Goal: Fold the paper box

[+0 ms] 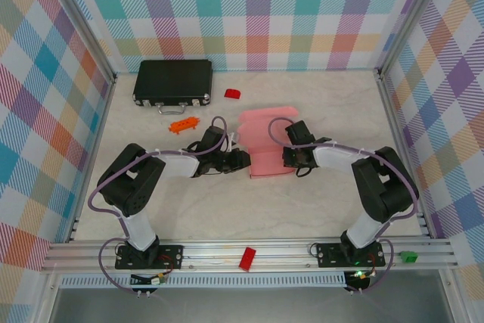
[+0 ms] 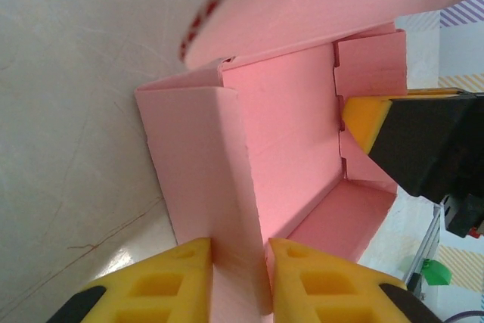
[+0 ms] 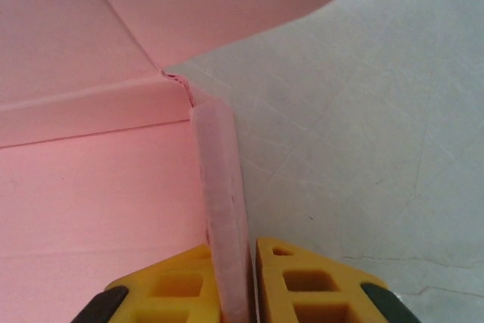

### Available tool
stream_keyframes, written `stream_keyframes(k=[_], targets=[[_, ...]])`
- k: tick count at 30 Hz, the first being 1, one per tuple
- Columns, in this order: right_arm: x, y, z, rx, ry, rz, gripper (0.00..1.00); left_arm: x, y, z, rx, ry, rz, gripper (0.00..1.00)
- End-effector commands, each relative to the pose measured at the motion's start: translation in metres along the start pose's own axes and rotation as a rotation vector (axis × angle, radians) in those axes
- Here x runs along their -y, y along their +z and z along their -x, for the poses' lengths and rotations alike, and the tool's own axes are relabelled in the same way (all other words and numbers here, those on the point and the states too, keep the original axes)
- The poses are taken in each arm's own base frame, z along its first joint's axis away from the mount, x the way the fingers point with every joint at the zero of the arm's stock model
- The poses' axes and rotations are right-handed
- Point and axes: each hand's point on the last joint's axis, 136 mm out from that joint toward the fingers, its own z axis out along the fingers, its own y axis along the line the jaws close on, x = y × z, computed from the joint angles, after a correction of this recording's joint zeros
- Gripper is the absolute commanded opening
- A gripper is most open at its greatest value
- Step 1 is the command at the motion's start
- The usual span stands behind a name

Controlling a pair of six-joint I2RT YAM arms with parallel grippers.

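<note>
The paper box [image 1: 268, 141] is light-pink card, partly folded, lying mid-table with its lid flap raised at the back. My left gripper [image 1: 243, 159] comes in from the left. In the left wrist view its yellow fingers [image 2: 240, 251] are part open around the box's folded left side wall [image 2: 219, 187]. My right gripper [image 1: 287, 155] meets the box from the right and is closing around the thin right side wall [image 3: 223, 187], not yet shut on the card. One right finger [image 2: 367, 122] shows inside the box's far side in the left wrist view.
A black hard case [image 1: 172, 82] lies at the back left. Beside it are a small red block [image 1: 232, 94] and an orange piece [image 1: 184, 123]. Another red block [image 1: 247, 258] and a green piece [image 1: 408, 256] rest on the front rail. Checked walls enclose the table.
</note>
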Motion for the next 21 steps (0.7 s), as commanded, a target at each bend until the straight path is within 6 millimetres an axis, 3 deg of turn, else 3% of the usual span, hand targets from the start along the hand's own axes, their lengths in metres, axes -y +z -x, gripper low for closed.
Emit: stream_keyframes(k=[1, 21], targets=[[0.009, 0.003, -0.007, -0.032, -0.028, -0.079, 0.16, -0.005, 0.008, -0.009, -0.036, -0.017, 0.008, 0.24], [0.032, 0.008, -0.017, -0.102, -0.161, -0.377, 0.12, -0.003, 0.014, -0.004, -0.045, -0.019, 0.006, 0.24]])
